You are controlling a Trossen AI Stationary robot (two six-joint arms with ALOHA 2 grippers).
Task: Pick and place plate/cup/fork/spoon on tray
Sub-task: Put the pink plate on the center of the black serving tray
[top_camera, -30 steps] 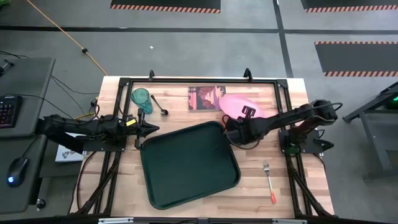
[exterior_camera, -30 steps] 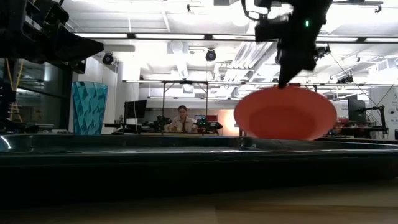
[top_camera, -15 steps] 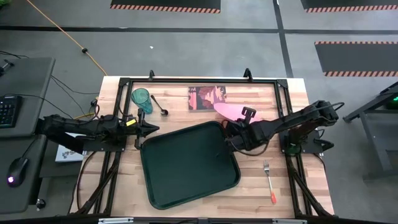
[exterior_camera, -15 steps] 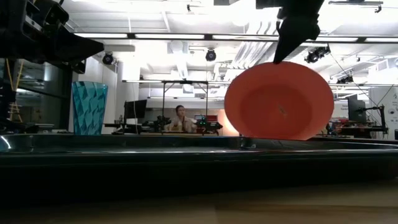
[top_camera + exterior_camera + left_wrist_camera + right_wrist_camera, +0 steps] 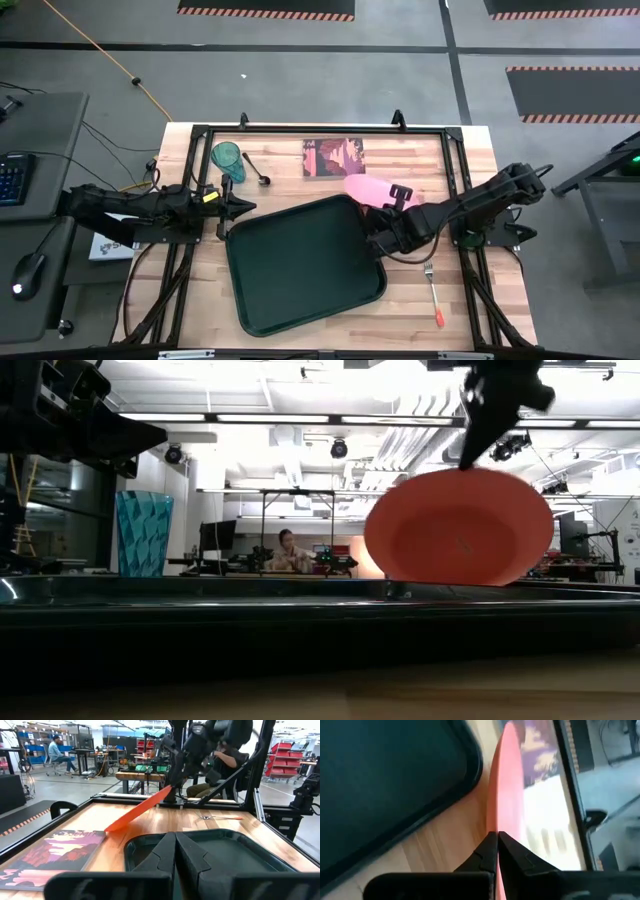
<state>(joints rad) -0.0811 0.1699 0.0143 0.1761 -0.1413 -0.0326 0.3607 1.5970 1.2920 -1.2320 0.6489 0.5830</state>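
My right gripper (image 5: pixel 384 208) is shut on the pink plate (image 5: pixel 366 187), which stands steeply tilted beside the far right corner of the dark green tray (image 5: pixel 240 300); the plate also shows in the low view (image 5: pixel 458 530). My left gripper (image 5: pixel 228 208) is shut and empty at the tray's far left corner. The teal cup (image 5: pixel 227 155) stands upright at the far left, with the dark spoon (image 5: pixel 257 170) lying beside it. The orange-handled fork (image 5: pixel 432 290) lies on the table right of the tray. My right gripper pinches the plate's raised rim (image 5: pixel 496 822) between its two fingers, one on each face. The fingers (image 5: pixel 478 445) come down on it from above, slanting in from the table's right. The plate slopes down from the hold toward the far edge (image 5: pixel 112 824); the tray's rim hides its lowest part in the low view.
A dark-red square picture (image 5: pixel 333 157) lies flat on the table just beyond the plate. A black frame (image 5: pixel 300 129) runs round the table. People sit at benches in the room behind (image 5: pixel 290 550).
My right gripper has gone toward the table's near edge with the plate in its hold. The plate has tipped up to a steeper slant, and its held rim has risen.
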